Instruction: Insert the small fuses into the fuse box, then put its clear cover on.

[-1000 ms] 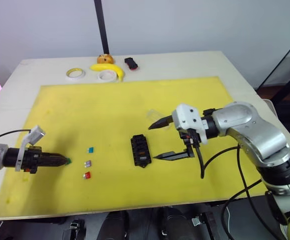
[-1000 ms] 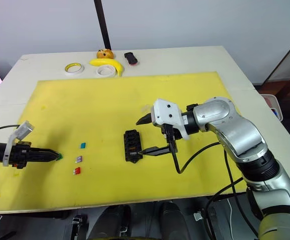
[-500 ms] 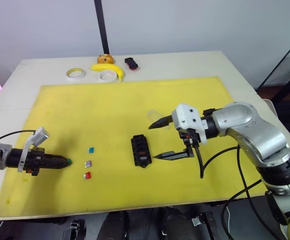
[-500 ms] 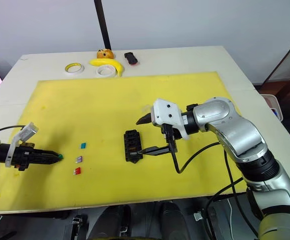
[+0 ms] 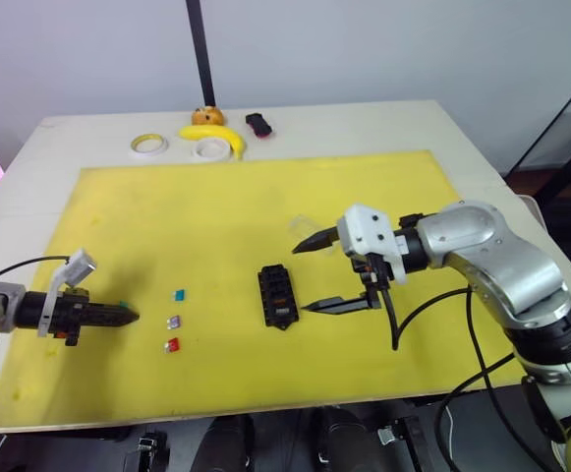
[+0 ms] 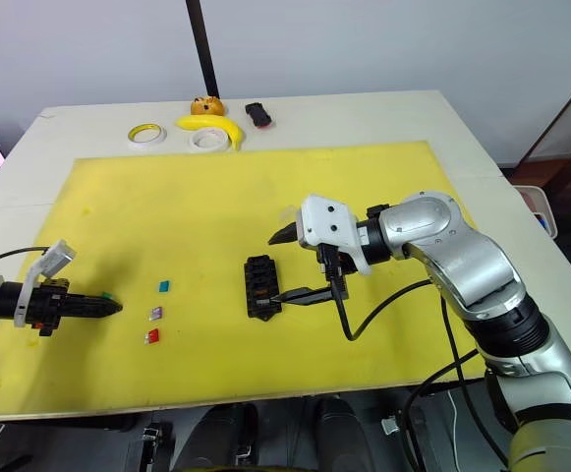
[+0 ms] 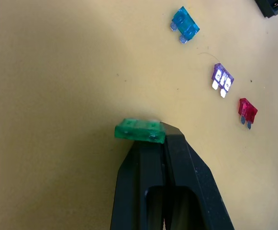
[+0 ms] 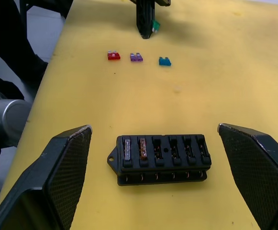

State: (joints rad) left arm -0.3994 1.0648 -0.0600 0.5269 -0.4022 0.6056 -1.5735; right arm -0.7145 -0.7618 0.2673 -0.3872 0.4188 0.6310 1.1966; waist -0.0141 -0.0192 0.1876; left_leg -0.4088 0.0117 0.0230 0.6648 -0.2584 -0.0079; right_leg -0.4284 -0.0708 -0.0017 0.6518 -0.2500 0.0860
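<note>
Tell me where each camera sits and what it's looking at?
Head, both eyes: look down over the yellow mat at both arms.
Left wrist: looks along the shut left fingers at a green fuse.
Right wrist: looks between the open right fingers at the fuse box.
Shared: both wrist views show the blue fuse, purple fuse and red fuse.

My two head views look forward and down from above the near edge of the yellow foam mat (image 5: 265, 206), covering the whole mat and the beige table (image 5: 364, 123). They share nearly the same scene, slightly offset sideways. My left wrist view sits very close to the mat, looking along closed black fingers (image 7: 153, 182) at the green translucent blade fuse (image 7: 139, 131). My right wrist view looks low across the mat at the black rectangular fuse box (image 8: 162, 158); both wrist views share the three loose fuses (image 8: 136, 57).
</note>
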